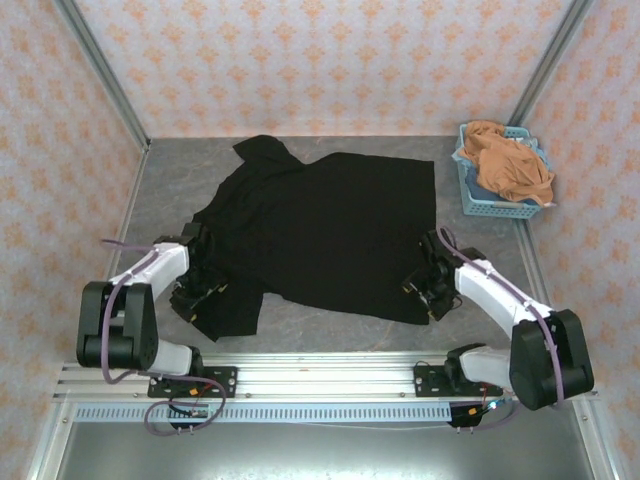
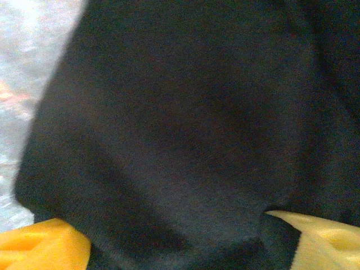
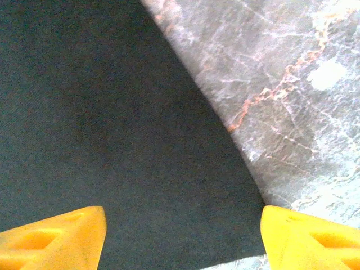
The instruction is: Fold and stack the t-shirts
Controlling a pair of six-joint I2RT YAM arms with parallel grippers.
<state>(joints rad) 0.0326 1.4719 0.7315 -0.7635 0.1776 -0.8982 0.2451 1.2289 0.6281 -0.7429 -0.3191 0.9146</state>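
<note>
T-shirt (image 1: 330, 230) left of basket (image 1: 492, 208)

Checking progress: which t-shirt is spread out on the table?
The black shirt, lying flat on the table; the orange one is bunched up in the blue basket.

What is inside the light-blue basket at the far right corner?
A crumpled orange-tan t-shirt fills the basket and hangs over its rim. Some dark blue cloth shows beneath it.

A grey marbled tabletop (image 1: 170, 195), evenly lit, sits between peach walls (image 1: 330, 60) with a repeating floral pattern, metal posts (image 1: 100, 70) slanting up the back corners and an aluminium rail (image 1: 320, 385) along its near edge.
</note>
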